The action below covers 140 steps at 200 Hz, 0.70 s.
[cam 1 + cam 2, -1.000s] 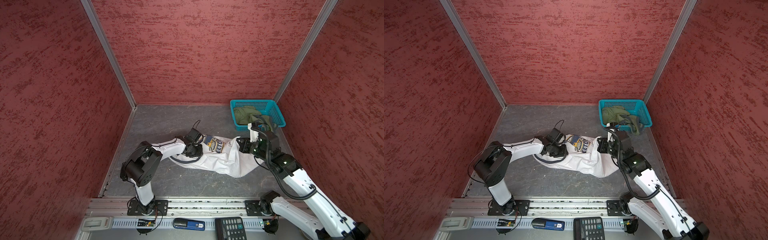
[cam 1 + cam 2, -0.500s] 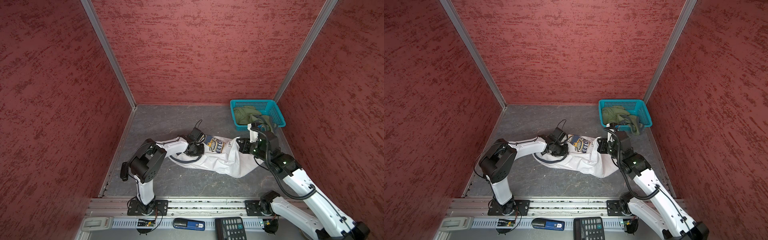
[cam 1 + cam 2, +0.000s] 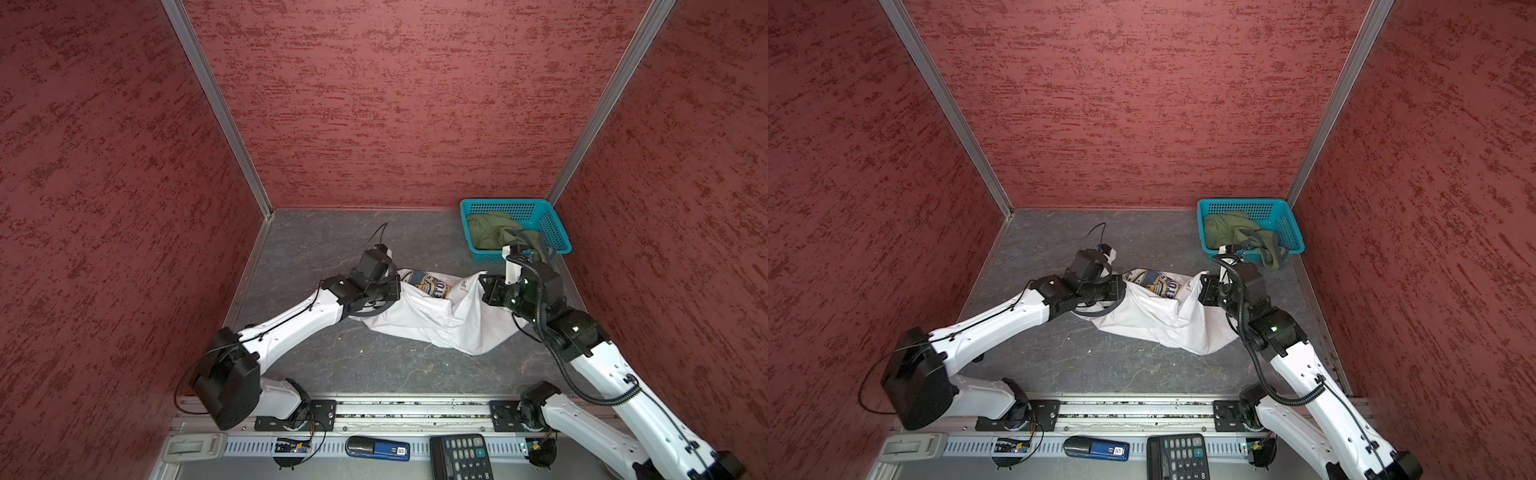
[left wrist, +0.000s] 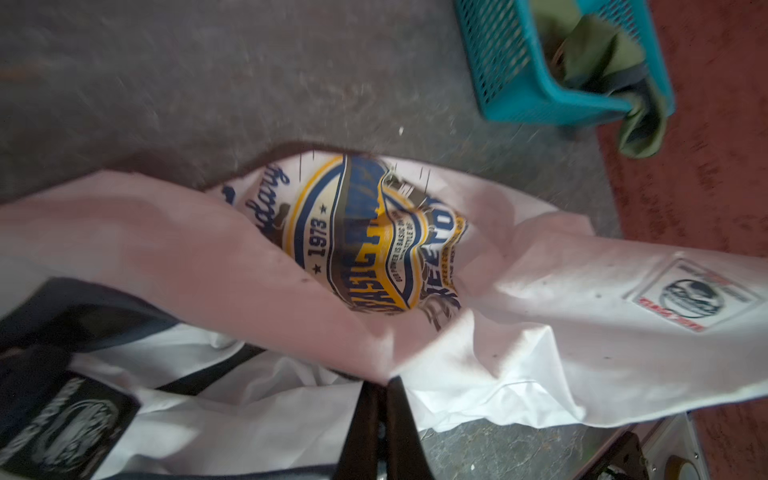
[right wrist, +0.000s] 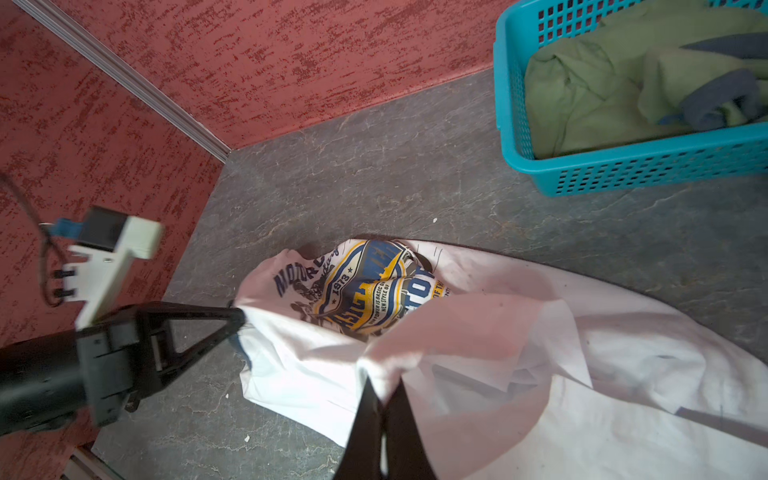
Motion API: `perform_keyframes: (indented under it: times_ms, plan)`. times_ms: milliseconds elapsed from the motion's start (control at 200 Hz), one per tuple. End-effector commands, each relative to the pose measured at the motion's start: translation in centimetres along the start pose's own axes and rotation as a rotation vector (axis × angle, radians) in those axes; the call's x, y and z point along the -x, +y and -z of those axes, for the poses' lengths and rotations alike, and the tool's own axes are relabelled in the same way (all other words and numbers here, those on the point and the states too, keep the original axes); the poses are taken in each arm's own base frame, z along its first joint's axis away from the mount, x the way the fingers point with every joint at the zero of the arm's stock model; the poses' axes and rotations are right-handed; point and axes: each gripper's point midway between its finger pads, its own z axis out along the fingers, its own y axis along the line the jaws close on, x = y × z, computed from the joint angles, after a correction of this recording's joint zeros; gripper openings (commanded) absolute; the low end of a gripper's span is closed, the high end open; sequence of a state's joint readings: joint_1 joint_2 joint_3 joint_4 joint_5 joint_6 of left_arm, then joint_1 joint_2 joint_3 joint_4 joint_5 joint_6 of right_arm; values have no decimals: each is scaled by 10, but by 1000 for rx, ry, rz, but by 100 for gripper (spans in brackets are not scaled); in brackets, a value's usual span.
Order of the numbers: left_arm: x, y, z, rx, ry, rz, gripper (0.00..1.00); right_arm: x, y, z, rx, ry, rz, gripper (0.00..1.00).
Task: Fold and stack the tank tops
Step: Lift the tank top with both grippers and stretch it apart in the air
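On the desk (image 3: 332, 241), a little right of the middle, the white tank top (image 3: 432, 320) lies crumpled in a band whose long axis runs left to right, its slack middle sagging toward the near edge. Each end is held. The left jaws are pressed together on a fold at its left end, beside the dark trim, as the left wrist view shows. The right jaws are likewise pinched shut on a bunched fold at its right end, seen in the right wrist view. The blue-and-yellow badge print (image 4: 374, 241) faces up on the far side, half buried in creases.

So the garment hangs between the two arms, the left arm (image 3: 299, 324) at one end and the right arm (image 3: 598, 361) at the other, and neither has to cross over. The next move probably turns on that left-right axis: drawing the ends apart should take out the slack before any fold.

The olive tank top (image 3: 490, 232) sits heaped in the teal basket (image 3: 505, 203) in the far right corner, with part of it draped over the near rim, close behind the right arm's wrist.
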<state>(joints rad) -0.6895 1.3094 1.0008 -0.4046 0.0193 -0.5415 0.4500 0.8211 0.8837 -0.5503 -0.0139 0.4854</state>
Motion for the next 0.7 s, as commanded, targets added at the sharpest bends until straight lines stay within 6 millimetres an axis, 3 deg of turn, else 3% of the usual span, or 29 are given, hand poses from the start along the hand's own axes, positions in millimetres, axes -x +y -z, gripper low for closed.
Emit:
perform_keyframes:
  times_ms: [0,140,316,556,626,696]
  plan:
    - [25,17,38,55,-134,-21,0,32,14,24,26,-103,22,0]
    - [52,32,97,45,-268,19,0,51,31,41,90,-162,46,0]
    - [80,42,170,49,-444,35,0,72,68,60,251,-208,65,0]
    - [99,38,290,68,-729,-1,0,98,102,98,402,-281,70,0]
    - [101,37,301,81,-752,-14,0,101,106,105,432,-304,64,0]
    - [103,45,281,133,-684,-4,0,101,109,102,456,-313,57,0]
